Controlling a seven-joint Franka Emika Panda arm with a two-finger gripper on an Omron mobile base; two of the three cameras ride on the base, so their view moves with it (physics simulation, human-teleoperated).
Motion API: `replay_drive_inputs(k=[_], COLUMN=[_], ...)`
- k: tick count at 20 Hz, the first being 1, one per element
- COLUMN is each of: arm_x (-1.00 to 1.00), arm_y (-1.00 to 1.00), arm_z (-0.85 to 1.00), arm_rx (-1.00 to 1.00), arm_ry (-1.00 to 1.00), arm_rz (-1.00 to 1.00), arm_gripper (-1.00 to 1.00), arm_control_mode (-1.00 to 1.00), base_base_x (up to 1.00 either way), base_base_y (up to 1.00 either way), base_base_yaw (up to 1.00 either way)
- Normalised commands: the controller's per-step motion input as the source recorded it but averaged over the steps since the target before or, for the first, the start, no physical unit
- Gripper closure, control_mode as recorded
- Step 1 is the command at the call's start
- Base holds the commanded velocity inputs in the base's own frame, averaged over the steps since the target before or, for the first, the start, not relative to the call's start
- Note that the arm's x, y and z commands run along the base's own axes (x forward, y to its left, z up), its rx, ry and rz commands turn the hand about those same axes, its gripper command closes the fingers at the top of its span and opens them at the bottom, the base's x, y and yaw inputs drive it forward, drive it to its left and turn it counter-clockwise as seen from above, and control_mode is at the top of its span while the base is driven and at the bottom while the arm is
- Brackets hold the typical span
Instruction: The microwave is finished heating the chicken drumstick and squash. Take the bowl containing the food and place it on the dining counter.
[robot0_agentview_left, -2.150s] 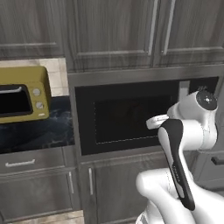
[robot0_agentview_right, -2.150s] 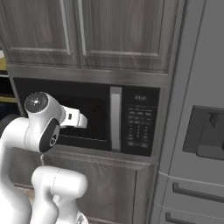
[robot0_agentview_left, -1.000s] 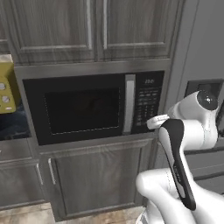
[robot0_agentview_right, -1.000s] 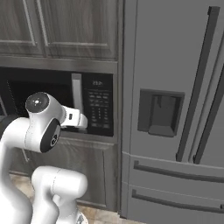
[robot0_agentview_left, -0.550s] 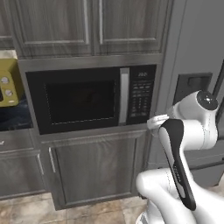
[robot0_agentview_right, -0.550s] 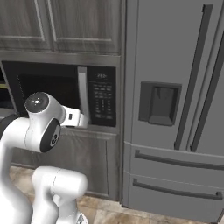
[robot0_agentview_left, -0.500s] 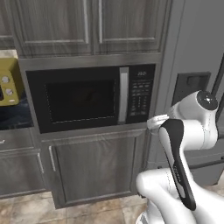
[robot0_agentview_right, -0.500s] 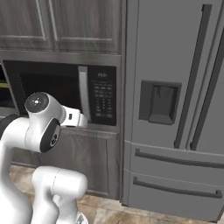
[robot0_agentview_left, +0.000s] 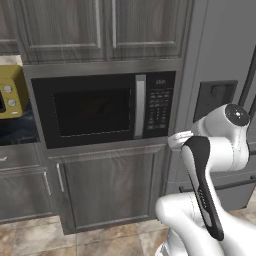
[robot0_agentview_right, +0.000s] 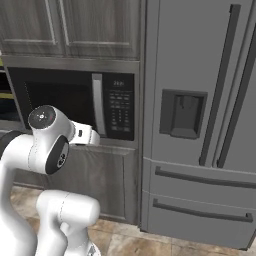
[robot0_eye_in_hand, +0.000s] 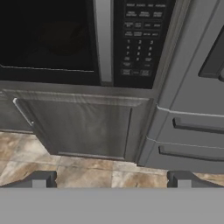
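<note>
Rolled sideways before microwave (robot0_agentview_left: 102, 111), handle (robot0_eye_in_hand: 103, 41) at 12 o'clock; door shut, bowl (robot0_eye_in_hand: 65, 37) inside, jaws wide apart, empty.

We're looking into a home kitchen: a built-in black microwave (robot0_agentview_left: 102, 110) is sitting closed in a wall of grey wood-grain cabinets (robot0_agentview_left: 105, 27), with a cabinet door (robot0_agentview_left: 112, 187) running below it. Right beside it a tall grey refrigerator (robot0_agentview_right: 200, 120) is showing its dispenser recess and drawer handles, a yellow toaster oven (robot0_agentview_left: 10, 92) is peeking in at the left, and tan stone tiles (robot0_eye_in_hand: 83, 173) are covering the floor.
</note>
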Motion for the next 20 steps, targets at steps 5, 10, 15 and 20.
replay_drive_inputs(k=[5,10,15,20], arm_x=[0.00,0.00,0.20,0.43], arm_y=[0.00,0.00,0.00,0.06], arm_z=[0.00,0.00,0.24,0.47], arm_rx=[0.00,0.00,0.02,0.04], arm_ry=[0.00,0.00,0.00,-0.01], arm_rz=[0.00,0.00,-0.01,-0.04], arm_gripper=[-1.00,-1.00,-1.00,-1.00], arm_control_mode=[-1.00,-1.00,-1.00,-1.00], base_base_x=[0.00,0.00,0.00,0.00], base_base_y=[0.02,0.00,0.00,0.00], base_base_yaw=[0.00,0.00,0.00,0.00])
